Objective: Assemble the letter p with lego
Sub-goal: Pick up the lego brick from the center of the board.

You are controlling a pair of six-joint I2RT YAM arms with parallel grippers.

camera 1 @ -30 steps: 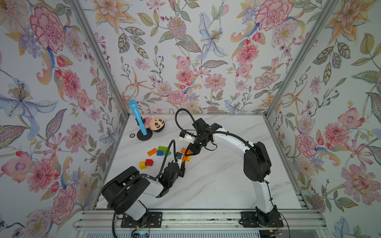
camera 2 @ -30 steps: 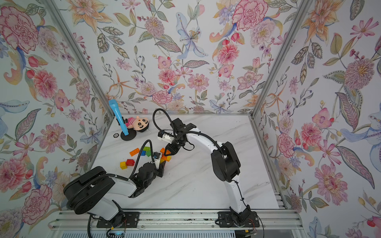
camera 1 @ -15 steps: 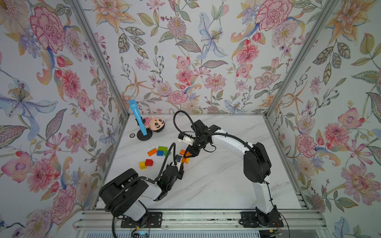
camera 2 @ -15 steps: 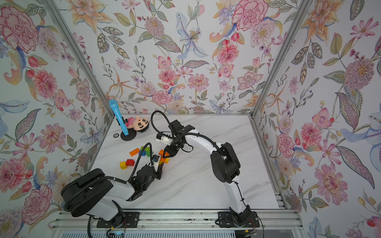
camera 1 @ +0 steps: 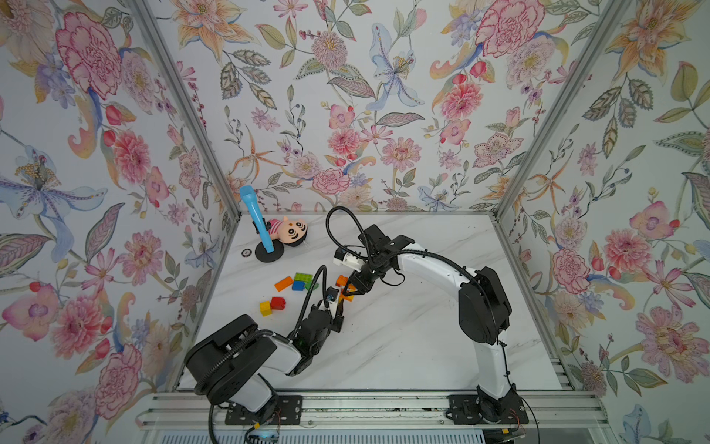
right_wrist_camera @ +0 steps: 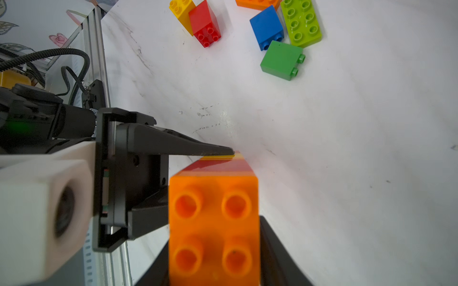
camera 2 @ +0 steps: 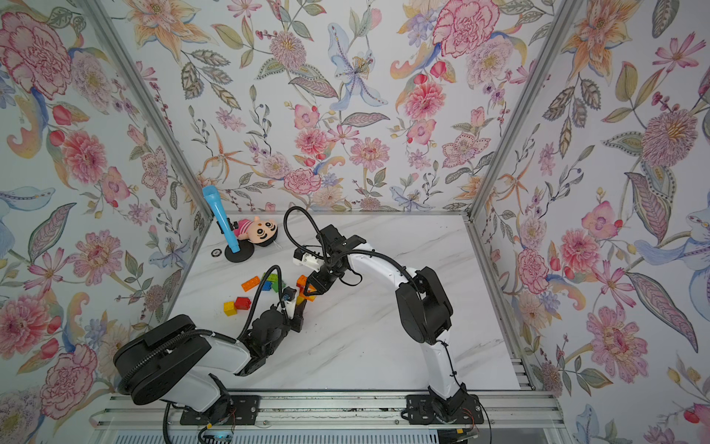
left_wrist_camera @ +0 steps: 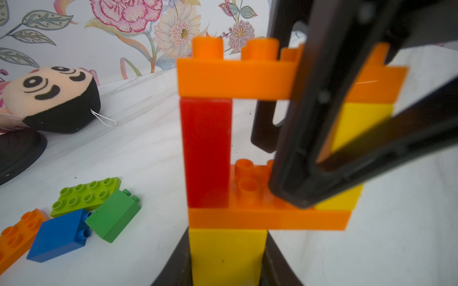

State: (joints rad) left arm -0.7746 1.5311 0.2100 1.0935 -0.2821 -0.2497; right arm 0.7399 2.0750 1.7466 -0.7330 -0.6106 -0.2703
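The left end effector is clamped on the yellow foot of the brick letter at the middle of the surface. The right end effector straddles the letter's orange top, but whether it presses cannot be told. Beyond, loose bricks lie toward the left edge, and a doll lies near the far-left corner.

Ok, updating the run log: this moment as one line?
left gripper: shut on bottom yellow brick | right gripper: astride top orange brick, grip unclear | lego P: looks complete
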